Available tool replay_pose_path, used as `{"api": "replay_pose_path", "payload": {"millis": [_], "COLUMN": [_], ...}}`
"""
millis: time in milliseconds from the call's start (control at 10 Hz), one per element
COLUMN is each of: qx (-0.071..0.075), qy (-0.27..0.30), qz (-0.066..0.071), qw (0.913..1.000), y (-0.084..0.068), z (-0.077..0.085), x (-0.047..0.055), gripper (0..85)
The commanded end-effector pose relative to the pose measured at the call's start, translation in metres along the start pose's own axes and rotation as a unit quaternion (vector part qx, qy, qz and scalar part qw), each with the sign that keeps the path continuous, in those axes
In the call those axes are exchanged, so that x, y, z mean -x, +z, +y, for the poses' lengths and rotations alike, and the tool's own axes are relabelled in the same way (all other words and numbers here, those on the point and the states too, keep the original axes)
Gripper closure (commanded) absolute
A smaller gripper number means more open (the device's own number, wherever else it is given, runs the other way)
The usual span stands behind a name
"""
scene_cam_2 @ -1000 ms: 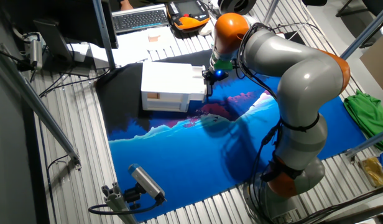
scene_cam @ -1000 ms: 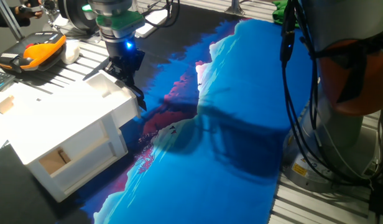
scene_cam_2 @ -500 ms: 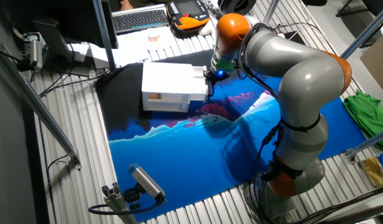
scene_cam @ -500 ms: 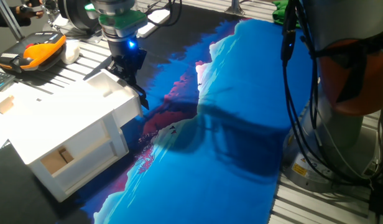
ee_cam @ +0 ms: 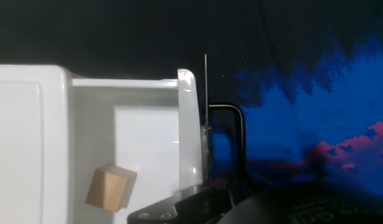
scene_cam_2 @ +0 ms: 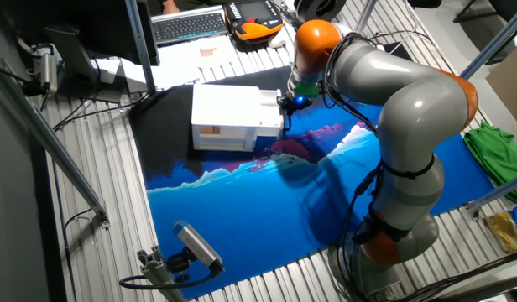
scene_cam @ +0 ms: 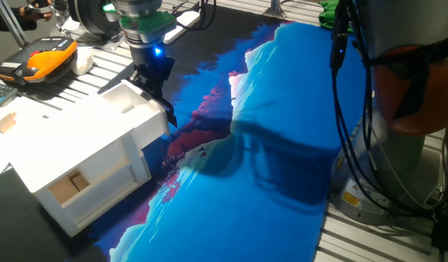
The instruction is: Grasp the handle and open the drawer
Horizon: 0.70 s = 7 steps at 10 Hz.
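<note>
The white drawer [scene_cam: 129, 102] stands partly out of the white cabinet [scene_cam: 71, 145], its open top showing; both also show in the other fixed view, drawer [scene_cam_2: 269, 101] and cabinet [scene_cam_2: 225, 113]. In the hand view the drawer [ee_cam: 148, 137] holds a tan block [ee_cam: 110, 186], and the thin black handle [ee_cam: 241, 143] sits on its end face. My gripper [scene_cam: 166, 113] hangs at that end face, fingers down around the handle and shut on it. The fingers hide part of the handle in both fixed views. Only the gripper's dark lower part [ee_cam: 198, 202] shows in the hand view.
A blue and magenta cloth [scene_cam: 282, 145] covers the table to the right of the cabinet. The cabinet's side recess [scene_cam: 71, 185] holds a tan block. An orange-black device [scene_cam: 42, 58] and a keyboard [scene_cam_2: 187, 25] lie behind. The arm's base and cables [scene_cam: 413, 109] stand at right.
My gripper has moved a little to the right, away from the cabinet, and the drawer has slid out with it.
</note>
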<state>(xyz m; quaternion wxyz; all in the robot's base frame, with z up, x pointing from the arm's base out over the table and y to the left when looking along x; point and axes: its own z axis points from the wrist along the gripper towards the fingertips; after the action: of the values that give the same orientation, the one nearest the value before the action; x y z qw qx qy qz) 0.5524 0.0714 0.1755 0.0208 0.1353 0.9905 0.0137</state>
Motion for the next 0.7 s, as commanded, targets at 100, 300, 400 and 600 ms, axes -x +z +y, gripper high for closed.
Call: {"api": "replay_pose_path", "payload": {"millis": [100, 300, 400, 600], "qx": [0.001, 0.002, 0.003, 0.001], "qy": [-0.001, -0.006, -0.005, 0.006], "qz": [0.000, -0.001, -0.001, 0.003], "qw": [1.0000, 1.0000, 1.0000, 1.0000], "y": [0.0004, -0.0001, -0.0004, -0.0018], "z": [-0.0030, -0.0038, -0.0040, -0.0047], "x": [-0.0007, -0.0004, -0.0006, -0.0011], "gripper": [85.0, 85.0, 85.0, 85.0]}}
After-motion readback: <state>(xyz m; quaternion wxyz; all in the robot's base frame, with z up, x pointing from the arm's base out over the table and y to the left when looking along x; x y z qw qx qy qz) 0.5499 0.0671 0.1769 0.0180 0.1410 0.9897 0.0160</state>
